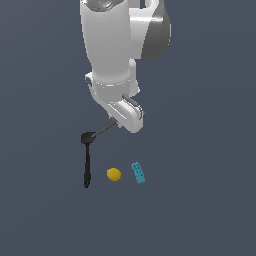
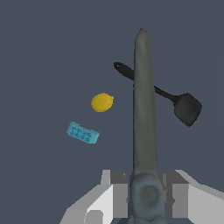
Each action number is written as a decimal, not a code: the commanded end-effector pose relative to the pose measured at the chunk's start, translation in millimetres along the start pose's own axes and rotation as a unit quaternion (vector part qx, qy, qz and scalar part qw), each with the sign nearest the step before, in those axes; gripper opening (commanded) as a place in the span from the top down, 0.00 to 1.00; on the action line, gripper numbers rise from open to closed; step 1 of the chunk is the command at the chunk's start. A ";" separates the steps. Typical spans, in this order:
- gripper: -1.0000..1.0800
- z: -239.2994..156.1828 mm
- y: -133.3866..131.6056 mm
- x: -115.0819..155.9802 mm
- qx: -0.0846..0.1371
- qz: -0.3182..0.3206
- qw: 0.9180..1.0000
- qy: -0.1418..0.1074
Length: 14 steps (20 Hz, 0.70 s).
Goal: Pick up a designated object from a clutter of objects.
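Closest to the wrist camera, the gripper (image 2: 146, 192) has its two pale fingers (image 2: 116, 192) pressed against either side of the scissors (image 2: 144, 109), right at the rounded grey pivot. From that clamp the thin grey blades run straight away from the camera, closed together into one long tapering point. The orange-yellow loop handles cannot be seen in this view.

Past the blades, the floor lies well below, so the scissors are clear of it and touch none of the loose items. In the wrist view the blades cross in front of the black spatula (image 2: 175, 100), hiding the middle of its handle; its broad dark head shows on one side of them and the handle's end on the other. The yellow ball (image 2: 102, 102) and the teal block (image 2: 82, 133), buttoned face up, lie on the other side of the blades, near each other but not touching.

In the exterior view the gripper (image 1: 125, 116) hangs under the white arm (image 1: 107, 40), with the scissors (image 1: 104, 130) slanting down from it as a thin grey line towards that view's left, tip just above the spatula (image 1: 87, 160) head. Nearer that camera, the ball (image 1: 114, 174) sits between the spatula's handle and the block (image 1: 138, 172), all three apart on the dark floor (image 1: 200, 200)
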State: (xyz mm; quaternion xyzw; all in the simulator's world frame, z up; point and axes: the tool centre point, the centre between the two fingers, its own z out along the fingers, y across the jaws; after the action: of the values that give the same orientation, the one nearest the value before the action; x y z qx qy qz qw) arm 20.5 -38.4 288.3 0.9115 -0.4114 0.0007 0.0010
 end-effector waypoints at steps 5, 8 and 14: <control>1.00 -54.6 -14.5 -2.8 0.000 -0.001 1.000 0.000; 1.00 -71.8 -19.8 -3.3 0.000 -0.001 1.000 -0.001; 1.00 -92.6 -26.5 -3.4 0.001 -0.001 1.000 -0.001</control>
State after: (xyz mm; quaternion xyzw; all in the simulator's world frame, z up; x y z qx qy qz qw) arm 37.0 -18.9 376.3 0.9120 -0.4102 0.0002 0.0001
